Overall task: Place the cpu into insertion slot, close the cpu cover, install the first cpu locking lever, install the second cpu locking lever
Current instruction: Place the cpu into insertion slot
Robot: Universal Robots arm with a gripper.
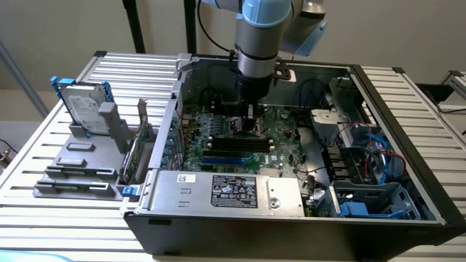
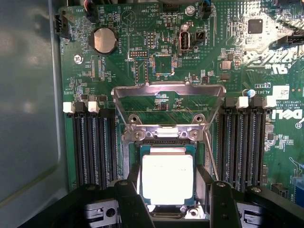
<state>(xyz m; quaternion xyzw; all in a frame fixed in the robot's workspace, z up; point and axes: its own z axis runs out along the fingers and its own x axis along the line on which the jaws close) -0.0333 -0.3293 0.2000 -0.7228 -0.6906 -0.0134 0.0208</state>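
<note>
Wall: plain beige wall (image 1: 407,33) along the back, evenly lit.
Table: silver metal table (image 1: 65,210) with a ridged, slatted top; slats run across the exterior view.
Poles: two black uprights (image 1: 135,24) at the back, against the wall.
Exterior view's left: grey slanted bar (image 1: 18,76) beyond the table edge.
Exterior view's right: metal rack (image 1: 456,82), partly cut off.
Light: soft, diffuse; pale glare on the slats.

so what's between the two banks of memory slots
In the wrist view: the insertion slot with the cpu lying in it, and the cpu cover raised open.

Shiny metal cpu cover (image 2: 168,90), pale metallic cpu (image 2: 167,179)
</note>
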